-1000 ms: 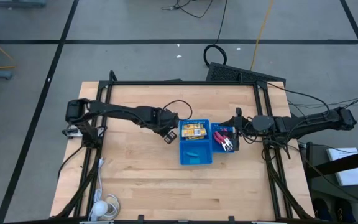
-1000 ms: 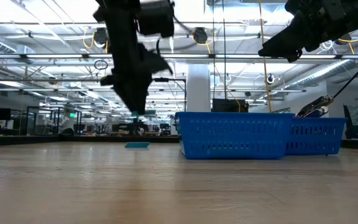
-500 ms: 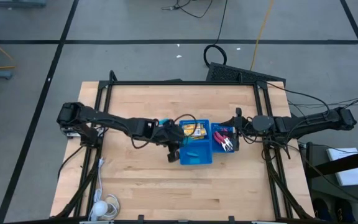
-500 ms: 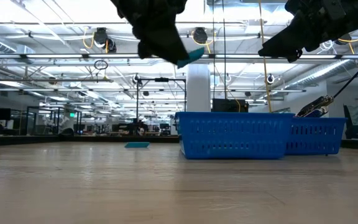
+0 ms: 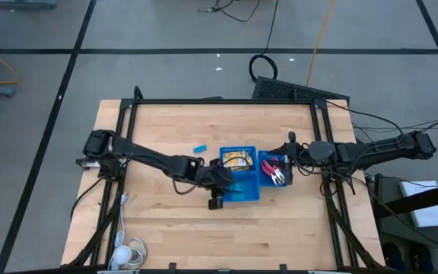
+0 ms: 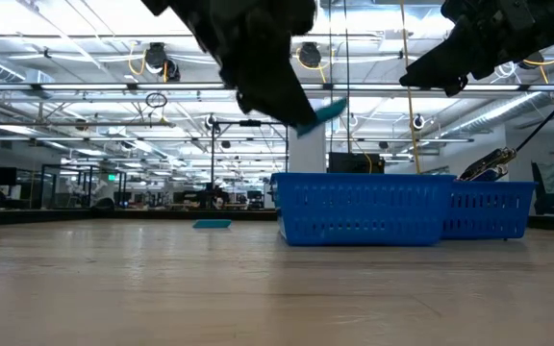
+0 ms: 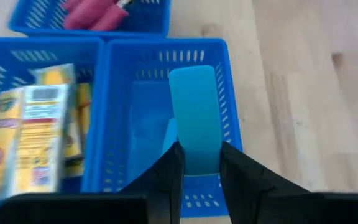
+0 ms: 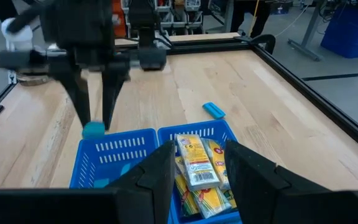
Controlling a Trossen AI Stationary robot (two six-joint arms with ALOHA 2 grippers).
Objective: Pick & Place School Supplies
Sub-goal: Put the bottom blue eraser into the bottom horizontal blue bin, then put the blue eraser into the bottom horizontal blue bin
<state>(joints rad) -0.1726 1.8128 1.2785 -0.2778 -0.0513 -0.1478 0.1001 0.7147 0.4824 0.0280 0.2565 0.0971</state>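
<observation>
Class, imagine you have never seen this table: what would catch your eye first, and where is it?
The left gripper holds a light-blue plastic piece above one compartment of the blue tray at mid-table. Yellow packets fill the neighbouring compartment. Another light-blue piece lies alone on the wood beside the tray.

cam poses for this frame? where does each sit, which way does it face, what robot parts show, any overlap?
High: overhead, straight down; both arms, blue baskets.
Low: tabletop height, level across the table; arms enter from above.
Left wrist: above the baskets; left gripper holding a light-blue piece.
Right wrist: across the table; right gripper, yellow packets.
Shared: the piece shows in low and right wrist.
</observation>
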